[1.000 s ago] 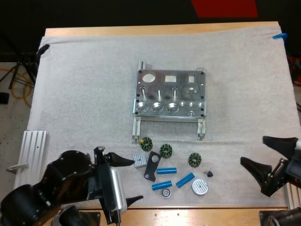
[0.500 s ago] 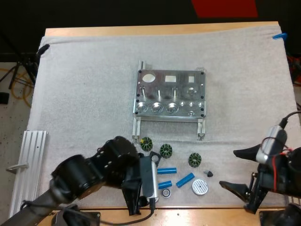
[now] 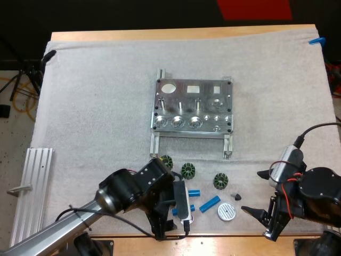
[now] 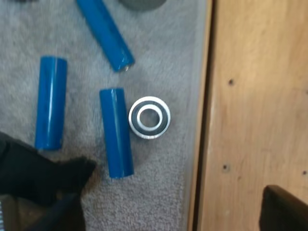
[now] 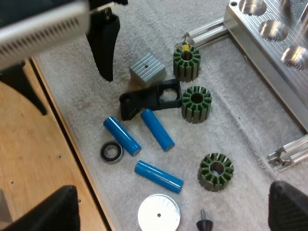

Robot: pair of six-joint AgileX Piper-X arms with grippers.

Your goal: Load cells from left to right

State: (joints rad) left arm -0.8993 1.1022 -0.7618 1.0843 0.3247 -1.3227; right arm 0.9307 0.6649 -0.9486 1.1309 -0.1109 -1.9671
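The metal fixture [image 3: 192, 106] lies mid-mat, and its round pockets [image 5: 269, 29] look bare. Three blue cylinders [image 4: 116, 132] [image 4: 50, 102] [image 4: 106, 33] lie near the mat's front edge beside a bearing ring [image 4: 149, 117]. My left gripper [image 3: 171, 218] hovers open just above them, one finger [image 4: 57, 175] by the nearest cylinder and the other over the bare wood. My right gripper [image 3: 252, 192] stands open and holds nothing, to the right of the cylinders [image 5: 156, 129].
Three green toothed rings [image 5: 196, 104], a grey block [image 5: 147, 69], a black bracket [image 5: 149, 98], a white disc [image 3: 226, 213] and a small dark cone [image 3: 237, 197] lie around the cylinders. A ribbed aluminium rail [image 3: 32, 181] lies at the table's left edge.
My left arm has swung right from the front left corner to over the loose parts. My right arm has moved left and nearer to the parts.
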